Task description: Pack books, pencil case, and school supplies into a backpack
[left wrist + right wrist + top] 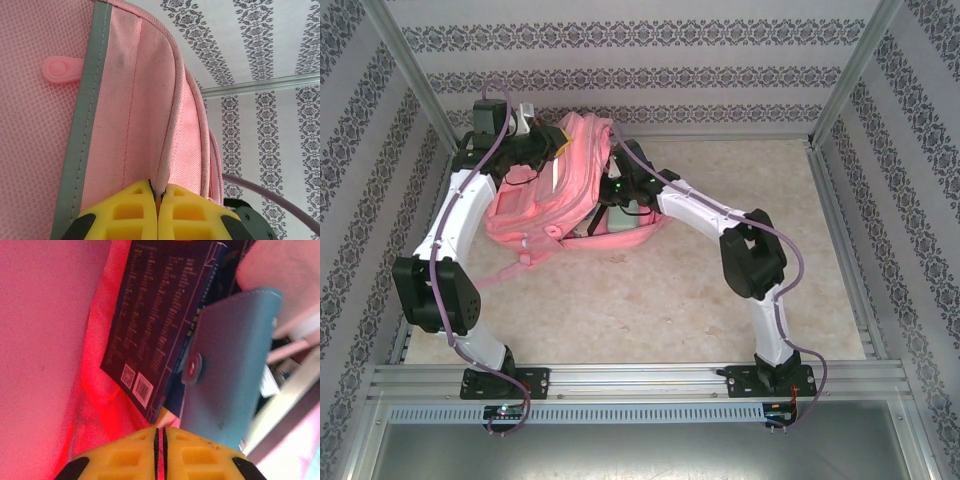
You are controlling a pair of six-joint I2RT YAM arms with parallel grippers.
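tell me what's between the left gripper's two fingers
A pink piped edge of the backpack, pinched by the closed yellow fingers of the left gripper. The left wrist view shows it.

The overhead view is evenly, softly lit; inside the backpack [45,340] a red glow is cast and close fabric is blurred.

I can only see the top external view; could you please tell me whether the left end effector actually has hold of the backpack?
Observer: Yes. The left end effector is shut on a piped seam of the backpack.
Operator: Thank you. What is in front of the right one?
Observer: The right end effector has its fingers slightly apart, facing a navy book with a barcode, set against pink fabric.
Operator: Is anything beside that book?
Observer: A teal snap-tab cover overlaps the book's right edge.
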